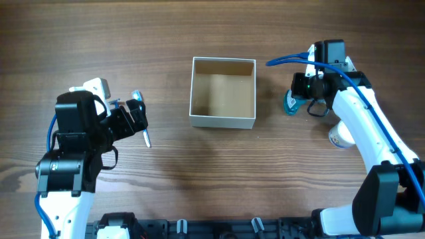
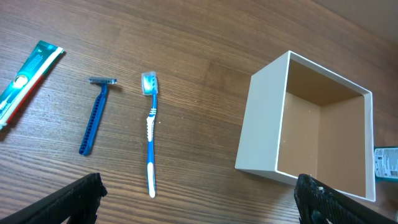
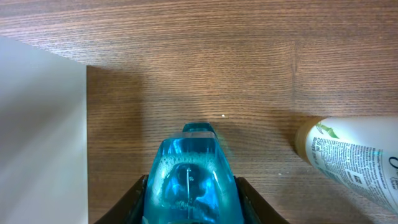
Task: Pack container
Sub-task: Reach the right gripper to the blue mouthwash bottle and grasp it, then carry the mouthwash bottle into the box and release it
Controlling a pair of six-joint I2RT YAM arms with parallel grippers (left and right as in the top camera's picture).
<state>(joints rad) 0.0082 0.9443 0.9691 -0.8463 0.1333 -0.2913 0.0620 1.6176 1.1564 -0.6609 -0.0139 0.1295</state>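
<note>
Midway along the desk, nearer its far edge, sits the container [image 1: 222, 93], empty: light cardboard, I judge, with thin walls that would dent or slide if nudged, best pinched over one wall's rim. Beside it toward the right edge, my right claw [image 3: 191, 186] clamps a blue bottle [image 3: 189, 168], probably slick and liquid-heavy. My left claw [image 2: 199, 186] hangs spread wide above a toothbrush [image 2: 150, 134] and razor [image 2: 93, 121]

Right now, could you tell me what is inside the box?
The box shows only its bare brown floor, with nothing packed; a thin strip behind the near wall is hidden.
</note>
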